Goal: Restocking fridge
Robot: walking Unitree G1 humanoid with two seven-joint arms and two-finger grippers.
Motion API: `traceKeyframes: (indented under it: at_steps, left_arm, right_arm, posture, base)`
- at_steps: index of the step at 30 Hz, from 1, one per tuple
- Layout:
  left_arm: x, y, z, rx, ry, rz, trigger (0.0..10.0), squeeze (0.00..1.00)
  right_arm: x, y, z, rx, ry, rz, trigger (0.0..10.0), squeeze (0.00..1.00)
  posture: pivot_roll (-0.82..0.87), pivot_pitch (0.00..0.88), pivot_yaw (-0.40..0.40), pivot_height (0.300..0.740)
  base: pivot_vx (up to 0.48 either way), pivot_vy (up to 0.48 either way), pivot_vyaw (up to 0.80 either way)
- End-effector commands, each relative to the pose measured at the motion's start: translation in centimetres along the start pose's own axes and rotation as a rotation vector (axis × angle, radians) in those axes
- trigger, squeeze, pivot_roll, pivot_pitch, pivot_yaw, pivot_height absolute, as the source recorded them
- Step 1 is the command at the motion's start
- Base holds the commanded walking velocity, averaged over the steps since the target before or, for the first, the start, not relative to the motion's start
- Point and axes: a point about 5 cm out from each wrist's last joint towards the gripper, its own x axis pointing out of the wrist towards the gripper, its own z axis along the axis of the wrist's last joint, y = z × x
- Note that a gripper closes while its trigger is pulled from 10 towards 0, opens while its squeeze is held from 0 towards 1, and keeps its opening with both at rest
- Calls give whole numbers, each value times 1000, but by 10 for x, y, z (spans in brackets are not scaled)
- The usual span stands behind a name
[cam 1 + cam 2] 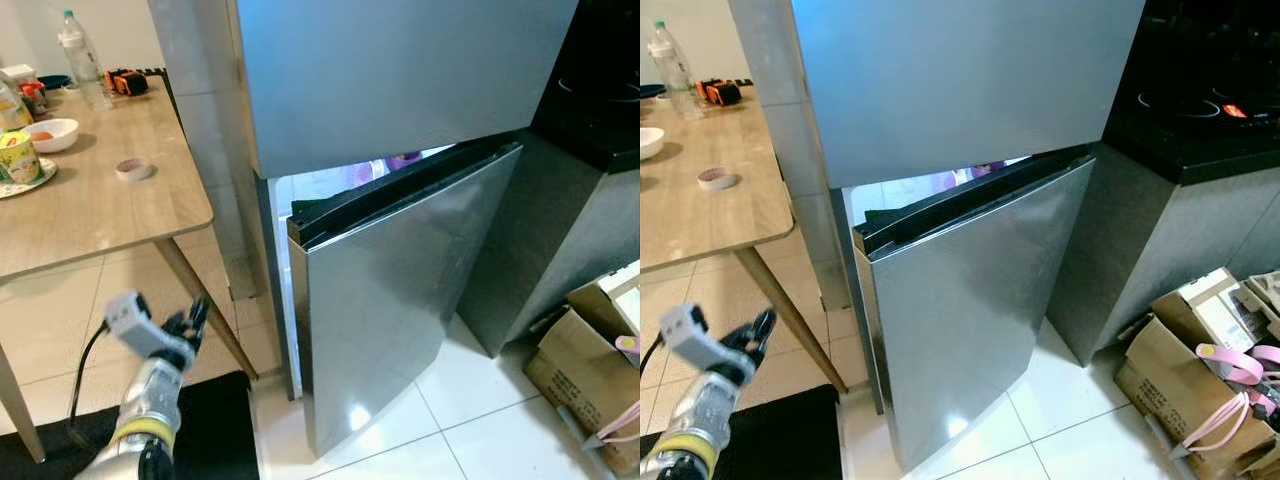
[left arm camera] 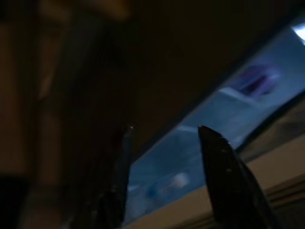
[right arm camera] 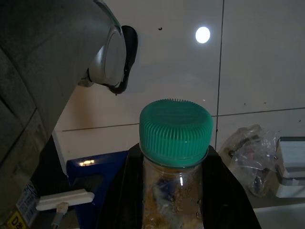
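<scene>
The grey fridge has its upper door (image 1: 400,70) closed, while its lower door (image 1: 400,290) stands ajar with a lit gap (image 1: 330,185) at the top left. My left gripper (image 1: 190,320) is low beside the table leg, left of the fridge. It is open, and in the left wrist view its fingers (image 2: 224,176) frame the lit fridge interior. In the right wrist view my right gripper (image 3: 174,150) is shut on a clear bottle with a green ribbed cap (image 3: 175,131), held upright above pale floor tiles.
A wooden table (image 1: 100,210) at the left carries a water bottle (image 1: 85,60), a white bowl (image 1: 52,133) and a tape roll (image 1: 133,169). A dark counter (image 1: 1200,120) adjoins the fridge on the right, with cardboard boxes (image 1: 1200,350) below. A black mat (image 1: 215,420) lies underfoot.
</scene>
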Motion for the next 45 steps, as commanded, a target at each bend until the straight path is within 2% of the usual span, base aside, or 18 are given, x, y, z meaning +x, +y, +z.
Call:
traceKeyframes:
  at_steps: [1, 2, 3, 4, 5, 6, 11, 14, 15, 22, 32, 34, 37, 39, 40, 42, 43, 45]
  left_arm:
    - [5, -9, -3, -29, 3, -50, 0, 0]
    - [11, -17, -2, -34, -3, -71, 0, 0]
    - [11, -17, -2, -34, -3, -71, 0, 0]
    - [16, -23, 1, -46, -12, -86, 784, 0]
    - [16, -23, 1, -46, -12, -86, 784, 0]
    - [20, -28, 2, -57, -18, -94, 9686, 0]
    - [30, -44, -1, -153, 2, -157, 10000, 0]
    - [31, -54, -10, -190, 53, -213, 10000, 0]
    - [32, -64, -20, -220, 95, -265, 10000, 0]
    - [32, -84, -42, -269, 209, -348, 10000, 0]
    - [34, -93, -47, -318, 233, -362, 10000, 0]
    - [33, -99, -51, -338, 261, -401, 10000, 0]
    - [30, -112, -63, -365, 324, -488, 10000, 0]
    - [22, -125, -81, -378, 392, -568, 10000, 0]
    - [22, -125, -81, -378, 392, -568, 10000, 0]
    - [8, -141, -107, -414, 492, -650, 10000, 0]
    - [8, -141, -107, -414, 492, -650, 10000, 0]
    - [-4, -152, -124, -439, 562, -715, 10000, 0]
  right_arm:
    - [0, 1, -4, 11, 7, 3, 10000, 0]
    - [0, 1, -4, 11, 7, 3, 10000, 0]
    - [0, 1, -4, 11, 7, 3, 10000, 0]
    - [0, 1, -4, 10, 6, 3, 10000, 0]
    - [0, 1, -4, 10, 6, 3, 10000, 0]
    - [0, 1, -4, 10, 6, 2, 10000, 0]
    - [0, 0, -4, 11, 2, -3, 10000, 0]
    - [-1, -1, -4, 13, 1, -5, 10000, 0]
    - [-1, -1, -5, 16, 1, -6, 10000, 0]
    - [-1, -2, -6, 17, 5, -8, 10000, 0]
    - [-1, -3, -7, 21, 6, -10, 10000, 0]
    - [-1, -3, -7, 21, 7, -11, 10000, 0]
    - [-1, -4, -7, 20, 7, -13, 10000, 0]
    - [-1, -4, -6, 17, 6, -14, 10000, 0]
    - [-1, -4, -6, 17, 6, -14, 10000, 0]
    - [-1, -5, -5, 14, 4, -14, 10000, 0]
    - [-1, -5, -5, 14, 4, -14, 10000, 0]
    - [-1, -5, -4, 12, 2, -15, 10000, 0]
  posture:
    - [-104, 25, 23, 734]
    - [-104, 25, 24, 734]
    - [-104, 25, 24, 734]
    - [-106, 22, 24, 734]
    - [-106, 22, 24, 734]
    - [-106, 22, 24, 734]
    - [-111, 22, 27, 734]
    - [-111, 22, 27, 734]
    - [-118, 24, 29, 734]
    - [-117, 28, 25, 734]
    - [-127, 35, 27, 734]
    - [-126, 33, 25, 734]
    - [-124, 30, 24, 734]
    - [-121, 26, 22, 734]
    - [-121, 26, 22, 734]
    - [-121, 26, 22, 734]
    - [-121, 26, 22, 734]
    - [-122, 21, 21, 734]
  base:
    - [0, 0, 0]
    - [0, 0, 0]
    - [0, 0, 0]
    - [0, 0, 0]
    - [0, 0, 0]
    - [0, 0, 0]
    - [0, 0, 0]
    - [0, 0, 0]
    - [0, 0, 0]
    - [0, 0, 0]
    - [0, 0, 0]
    - [0, 0, 0]
    - [0, 0, 0]
    - [0, 0, 0]
    - [0, 0, 0]
    - [0, 0, 0]
    - [0, 0, 0]
    - [0, 0, 0]
